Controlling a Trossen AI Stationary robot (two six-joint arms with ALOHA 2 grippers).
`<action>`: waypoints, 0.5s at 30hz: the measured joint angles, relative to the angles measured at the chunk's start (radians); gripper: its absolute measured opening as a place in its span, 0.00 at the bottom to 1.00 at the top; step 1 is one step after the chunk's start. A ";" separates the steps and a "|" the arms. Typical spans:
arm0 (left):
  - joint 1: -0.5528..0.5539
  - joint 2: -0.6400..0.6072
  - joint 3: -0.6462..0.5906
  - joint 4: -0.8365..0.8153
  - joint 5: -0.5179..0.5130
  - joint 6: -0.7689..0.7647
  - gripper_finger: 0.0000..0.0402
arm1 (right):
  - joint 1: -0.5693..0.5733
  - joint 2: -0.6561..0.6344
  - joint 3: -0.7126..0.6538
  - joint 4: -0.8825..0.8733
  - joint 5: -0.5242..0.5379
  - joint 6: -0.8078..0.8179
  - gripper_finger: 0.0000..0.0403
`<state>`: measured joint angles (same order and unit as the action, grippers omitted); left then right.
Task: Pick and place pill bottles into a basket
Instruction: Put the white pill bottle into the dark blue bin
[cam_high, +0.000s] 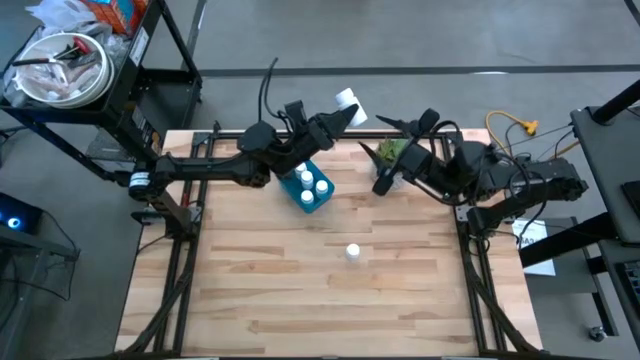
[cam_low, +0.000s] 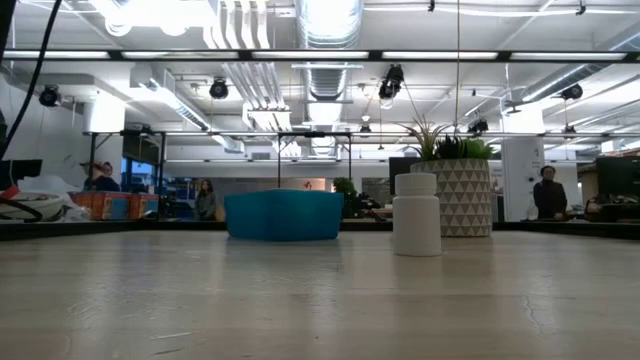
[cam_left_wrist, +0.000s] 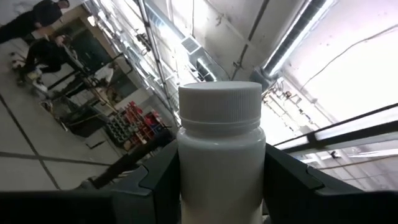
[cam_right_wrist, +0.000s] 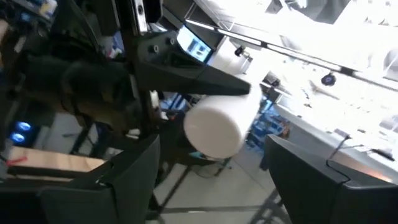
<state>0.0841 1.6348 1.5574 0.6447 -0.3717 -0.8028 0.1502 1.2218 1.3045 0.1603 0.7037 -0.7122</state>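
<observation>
My left gripper (cam_high: 343, 108) is raised over the table's far edge, past the blue basket (cam_high: 310, 187), and is shut on a white pill bottle (cam_high: 346, 99) with a ribbed cap (cam_left_wrist: 219, 102). The basket holds four white bottles (cam_high: 314, 186) and also shows in the low view (cam_low: 283, 215). One more bottle (cam_high: 352, 252) stands upright on its base at mid-table; it also shows in the low view (cam_low: 417, 213). My right gripper (cam_high: 385, 152) is open and empty above the potted plant, facing the held bottle (cam_right_wrist: 217, 127). My left gripper pinches the bottle's body (cam_left_wrist: 189, 180) below the cap between its two fingers (cam_left_wrist: 158, 183), one on each side. The bottle lies across the fingers, its cap pointing out to one side. The fingers slant upward toward the table's far right. The bottle is lifted clear.
A white patterned pot with a green plant (cam_high: 392, 152) stands at the far right, below my right gripper; it also shows in the low view (cam_low: 460, 195). A cart with a bowl (cam_high: 62, 68) stands off the table's far left corner. People stand in the room behind.
</observation>
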 joint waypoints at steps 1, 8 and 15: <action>0.000 0.000 -0.001 -0.001 0.000 -0.010 0.41 | 0.000 -0.001 0.000 0.000 0.000 -0.017 0.69; 0.000 0.005 -0.024 -0.004 -0.002 -0.154 0.41 | -0.003 0.028 -0.001 0.006 -0.002 -0.157 0.69; 0.000 0.005 -0.027 -0.005 -0.003 -0.179 0.41 | -0.015 0.031 -0.001 0.012 0.003 -0.252 0.67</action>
<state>0.0841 1.6402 1.5303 0.6393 -0.3744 -0.9817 0.1356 1.2526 1.3033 0.1723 0.7067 -0.9638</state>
